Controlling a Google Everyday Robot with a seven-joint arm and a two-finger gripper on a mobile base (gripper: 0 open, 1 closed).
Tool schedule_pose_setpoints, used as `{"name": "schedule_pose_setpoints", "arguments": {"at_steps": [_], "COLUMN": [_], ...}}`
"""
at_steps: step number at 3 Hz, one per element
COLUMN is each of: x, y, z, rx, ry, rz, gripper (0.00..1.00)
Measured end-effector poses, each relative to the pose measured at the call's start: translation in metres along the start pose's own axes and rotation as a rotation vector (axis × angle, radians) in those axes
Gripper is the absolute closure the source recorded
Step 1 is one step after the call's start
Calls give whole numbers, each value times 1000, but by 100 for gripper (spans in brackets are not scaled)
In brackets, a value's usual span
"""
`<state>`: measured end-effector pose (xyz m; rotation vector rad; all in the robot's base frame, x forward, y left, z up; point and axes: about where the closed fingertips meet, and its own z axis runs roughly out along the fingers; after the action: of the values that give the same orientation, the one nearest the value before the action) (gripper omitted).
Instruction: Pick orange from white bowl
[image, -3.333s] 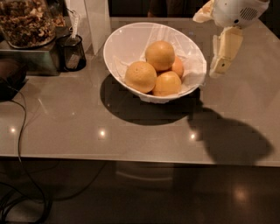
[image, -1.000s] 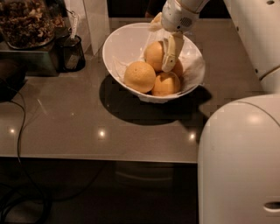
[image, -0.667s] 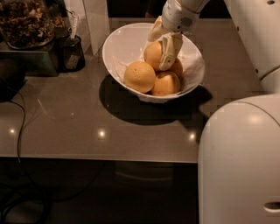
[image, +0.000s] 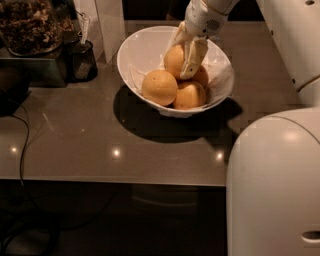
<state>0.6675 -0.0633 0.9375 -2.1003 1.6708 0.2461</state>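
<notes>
Gripper (image: 181, 59) is hanging inside the white bowl (image: 145, 47) on the table (image: 75, 145). Fingers (image: 191, 59) are spread, straddling the rear orange (image: 172, 62), which is resting on the other fruits (image: 159, 87). No pinch evident yet. The orange is lying directly between the fingers. 3.3 s ago the gripper was hovering outside the bowl's right rim; it is now down inside.

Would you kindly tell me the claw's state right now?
Claw: down in the white bowl, against the rear orange; it is partly open and closing; whether it is gripping yet cannot be told.
</notes>
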Motion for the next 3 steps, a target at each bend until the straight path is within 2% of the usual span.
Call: {"name": "schedule_pose_setpoints", "arguments": {"at_steps": [1,2,3], "x": [0,0,-7], "y": [0,0,0], "z": [0,0,-17], "rx": [0,0,74], "ry": [0,0,-29], "rz": [0,0,-20], "gripper": [100,100,100]}}
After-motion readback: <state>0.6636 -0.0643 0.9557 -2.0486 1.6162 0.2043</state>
